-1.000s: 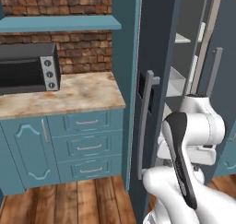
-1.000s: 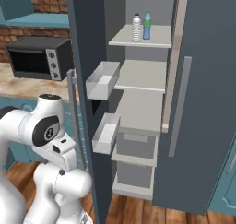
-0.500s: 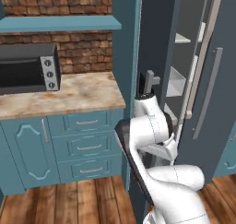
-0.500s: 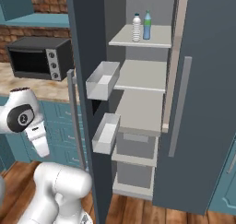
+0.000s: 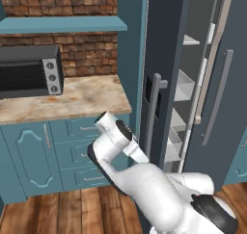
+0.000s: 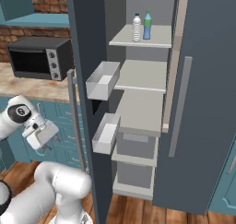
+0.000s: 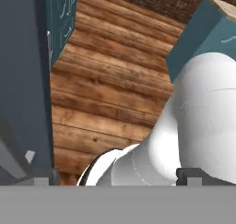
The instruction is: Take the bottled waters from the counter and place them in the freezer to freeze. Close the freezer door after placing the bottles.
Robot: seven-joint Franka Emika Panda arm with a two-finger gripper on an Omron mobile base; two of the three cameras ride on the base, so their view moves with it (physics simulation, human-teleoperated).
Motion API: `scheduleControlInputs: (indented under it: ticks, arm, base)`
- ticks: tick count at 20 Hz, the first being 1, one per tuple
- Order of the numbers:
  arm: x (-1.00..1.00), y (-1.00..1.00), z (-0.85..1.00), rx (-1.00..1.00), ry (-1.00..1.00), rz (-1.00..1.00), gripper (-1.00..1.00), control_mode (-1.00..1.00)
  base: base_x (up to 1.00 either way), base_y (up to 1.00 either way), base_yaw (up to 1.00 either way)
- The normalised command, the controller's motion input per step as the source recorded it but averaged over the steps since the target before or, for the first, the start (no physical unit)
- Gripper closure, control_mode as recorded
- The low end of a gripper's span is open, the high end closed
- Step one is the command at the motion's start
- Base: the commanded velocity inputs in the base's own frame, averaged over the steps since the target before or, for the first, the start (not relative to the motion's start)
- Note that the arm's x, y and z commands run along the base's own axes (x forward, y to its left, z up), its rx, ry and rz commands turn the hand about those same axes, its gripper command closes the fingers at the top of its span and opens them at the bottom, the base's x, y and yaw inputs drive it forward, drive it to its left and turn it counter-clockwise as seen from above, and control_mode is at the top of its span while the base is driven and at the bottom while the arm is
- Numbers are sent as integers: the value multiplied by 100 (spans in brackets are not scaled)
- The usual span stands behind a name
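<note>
Both bottled waters [image 6: 142,26] are sitting upright side by side on the top shelf [image 6: 159,38] of the freezer [image 6: 147,103], so what's left is shutting the freezer door [image 5: 161,59], I reckon. My tool [image 7: 113,180] is spread wide, pinching nothing, pointing down at the wooden floor [image 7: 101,103] beside the door's outer face. To do this well I'd press flat on that outer face near the long handle [image 5: 153,113] and sweep it round steadily, keeping my elbow clear of the tabletop [image 5: 67,100]. Count: two bottles, one clear, one blue; two door bins [image 6: 105,107]; one toaster oven [image 5: 29,71].
</note>
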Motion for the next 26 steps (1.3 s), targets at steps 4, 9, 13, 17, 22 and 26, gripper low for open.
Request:
scheduleControlInputs:
  ticks: [4, 9, 13, 17, 22, 26]
  arm:
    - [65, 19, -26, -28, -11, -3, -100, -100]
    - [54, -5, 17, -30, -3, 0, -100, -100]
    - [37, -3, 25, -24, 0, 0, -100, -100]
    - [17, -11, 61, -22, 17, -4, -100, -100]
    - [54, -23, 16, -9, 11, 0, -100, -100]
    - [28, -28, 0, 1, 0, 0, -100, -100]
  base:
    - [0, 0, 0]
    - [0, 0, 0]
    - [0, 0, 0]
    - [0, 0, 0]
    - [0, 0, 0]
    - [0, 0, 0]
